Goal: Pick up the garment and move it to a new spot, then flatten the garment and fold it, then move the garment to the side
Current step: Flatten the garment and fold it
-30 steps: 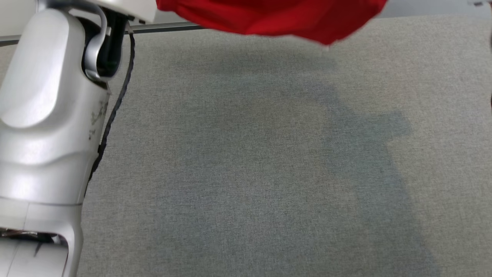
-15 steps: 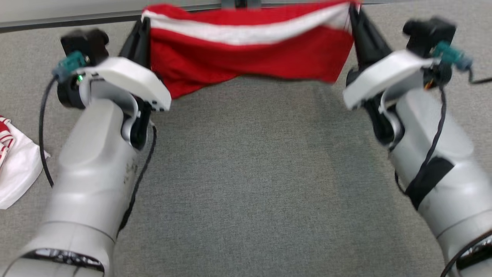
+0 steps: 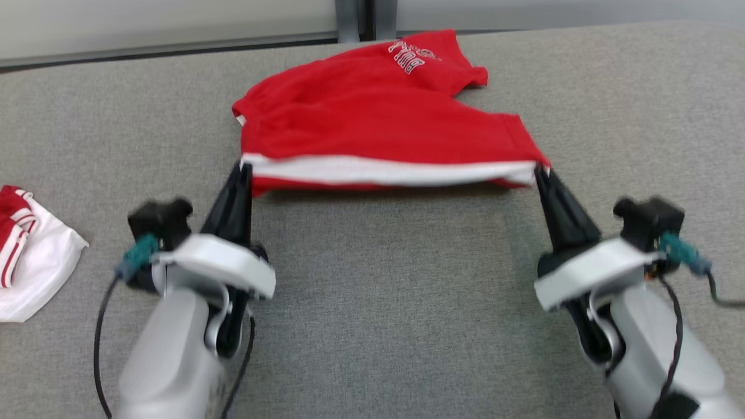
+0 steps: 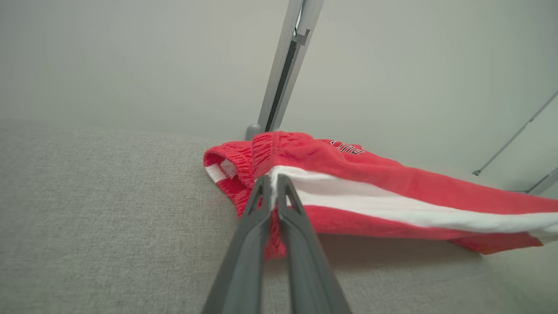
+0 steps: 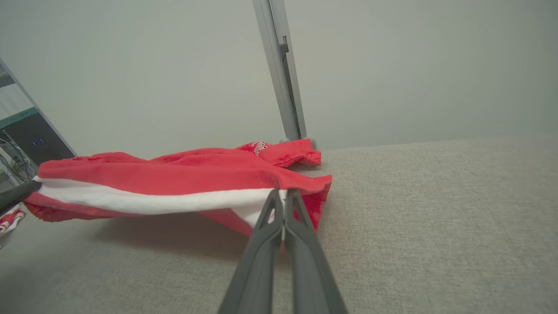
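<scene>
Left gripper: fingers together, clamped on the near-left corner of the garment, right at its white band.
Garment: red; the far part lies on the table, far centre, just before the post. The near edge is held up off the surface, stretched between the two grippers, with shadow under it.
Right gripper: fingers together, clamped on the near-right corner at the same band.
Done, as judged: the pick-up, and likely the move to a spot, since most of the garment already rests on the table.
In hand, as judged: flattening. The far part shows ridges and one leg lies skewed.
Left to do: lower and let go of the near edge, smooth it, fold it, move it aside.
Hidden, left: a white cloth with red stripes, near the left edge, is cut off by the frame; what it is I cannot tell.
Hidden, centre: the garment's underside; how many layers each gripper pinches; the lettering on the far leg, too blurred to read.
Hidden, right: the lower forearm runs out of frame.
</scene>
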Tool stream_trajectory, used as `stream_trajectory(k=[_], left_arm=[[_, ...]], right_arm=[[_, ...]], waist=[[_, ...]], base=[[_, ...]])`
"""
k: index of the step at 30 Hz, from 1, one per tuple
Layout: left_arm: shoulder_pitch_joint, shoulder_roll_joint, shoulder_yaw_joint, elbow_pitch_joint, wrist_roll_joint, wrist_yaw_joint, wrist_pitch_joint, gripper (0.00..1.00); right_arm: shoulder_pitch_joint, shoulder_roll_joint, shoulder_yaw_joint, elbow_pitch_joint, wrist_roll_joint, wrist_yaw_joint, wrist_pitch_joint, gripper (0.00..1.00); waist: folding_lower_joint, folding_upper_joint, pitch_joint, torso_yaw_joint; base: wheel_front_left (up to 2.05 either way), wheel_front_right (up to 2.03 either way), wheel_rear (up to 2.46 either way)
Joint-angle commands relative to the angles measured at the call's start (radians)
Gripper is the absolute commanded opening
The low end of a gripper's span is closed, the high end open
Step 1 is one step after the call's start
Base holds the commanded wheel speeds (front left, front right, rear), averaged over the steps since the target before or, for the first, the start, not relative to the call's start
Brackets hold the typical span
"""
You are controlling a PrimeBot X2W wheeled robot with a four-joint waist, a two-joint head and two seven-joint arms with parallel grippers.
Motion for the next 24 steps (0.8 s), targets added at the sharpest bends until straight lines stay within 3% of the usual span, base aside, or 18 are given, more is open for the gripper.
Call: stream_trajectory(k=[1, 5, 15, 24], left_arm=[[0.051, 0.005, 0.008, -0.037, 0.013, 0.003, -0.002, 0.0], [0.239, 0.004, -0.003, -0.157, 0.011, 0.013, -0.002, 0.0], [0.581, 0.017, -0.053, -0.399, 0.008, 0.105, 0.043, 0.0], [0.746, 0.027, -0.059, -0.653, -0.004, 0.191, 0.159, 0.0]], right_arm=[[0.056, -0.004, -0.013, -0.036, -0.02, 0.0, -0.004, 0.0], [0.239, 0.002, -0.066, -0.171, -0.074, 0.0, -0.004, 0.0], [0.648, 0.027, -0.199, -0.497, -0.179, 0.0, 0.047, 0.0], [0.809, 0.054, -0.301, -0.7, -0.241, -0.001, 0.163, 0.0]], waist=[[0.0, 0.0, -0.025, -0.009], [0.0, 0.0, -0.076, -0.014], [0.0, 0.0, -0.154, 0.011], [0.0, 0.0, -0.169, 0.027]], base=[[0.0, 0.0, 0.0], [0.0, 0.0, 0.0], [0.0, 0.0, 0.0], [0.0, 0.0, 0.0]])
